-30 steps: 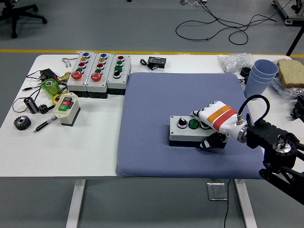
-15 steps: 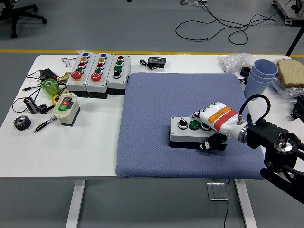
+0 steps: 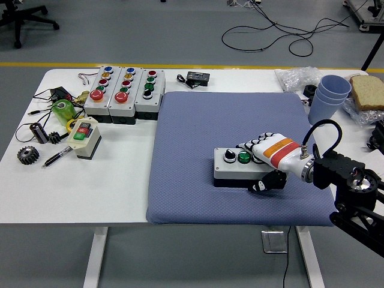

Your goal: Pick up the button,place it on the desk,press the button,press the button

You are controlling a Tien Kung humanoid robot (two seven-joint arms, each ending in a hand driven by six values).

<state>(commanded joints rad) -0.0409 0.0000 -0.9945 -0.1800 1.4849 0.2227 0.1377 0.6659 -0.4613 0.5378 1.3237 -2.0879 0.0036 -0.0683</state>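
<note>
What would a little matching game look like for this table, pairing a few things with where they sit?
Things:
1. button box under the robot's right hand
2. stack of blue cups
3. dark gear wheel
4. row of three button boxes

Places:
A. near the table's left edge, beside a pen
B. on the blue mat
C. far left part of the table, just beyond the mat's corner
D. right side of the table, next to a slice of bread

Pairs: 1-B, 2-D, 3-A, 4-C
</note>
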